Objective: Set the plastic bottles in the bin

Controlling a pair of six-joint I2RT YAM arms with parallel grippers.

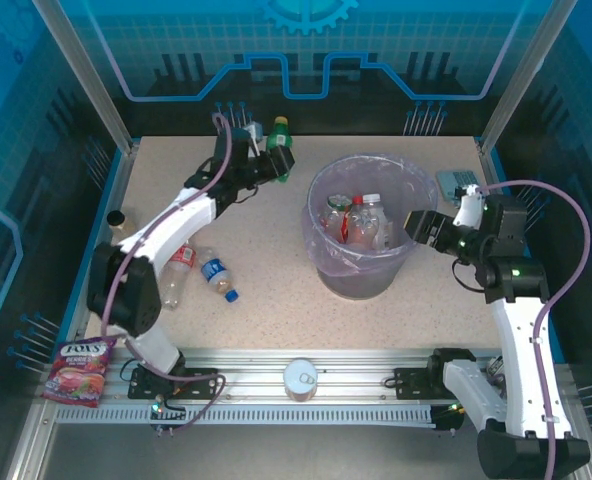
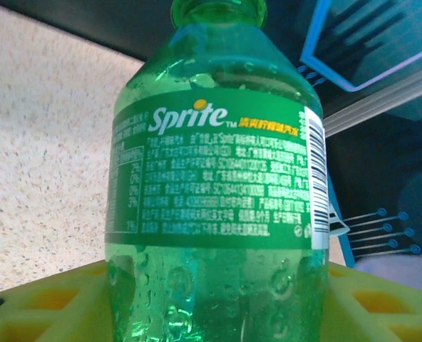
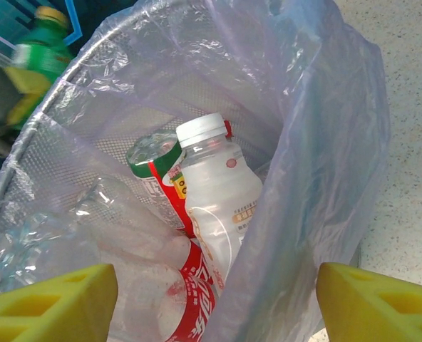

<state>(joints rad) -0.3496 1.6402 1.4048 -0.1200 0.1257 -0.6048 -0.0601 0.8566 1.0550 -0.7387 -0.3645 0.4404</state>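
Speckled worktop [image 1: 276, 325], open room up front. A red-label bottle [image 1: 179, 270] and blue-cap bottle [image 1: 217, 276] lie flat by the left arm [image 1: 166, 225]. Further back the left end effector [image 1: 279, 160] brackets the upright green bottle [image 2: 214, 178] at the far edge, can't tell if it's squeezing. Centre is the bin [image 1: 361, 282], with the right end effector [image 1: 417, 226] wide open and empty at its rim.

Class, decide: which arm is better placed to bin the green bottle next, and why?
Left. The left gripper brackets the green bottle; the right gripper hangs open at the bin, away from it.

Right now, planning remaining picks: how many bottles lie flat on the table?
2: red-capped bottle and blue-capped bottle, side by side near the left arm; more may be hidden.
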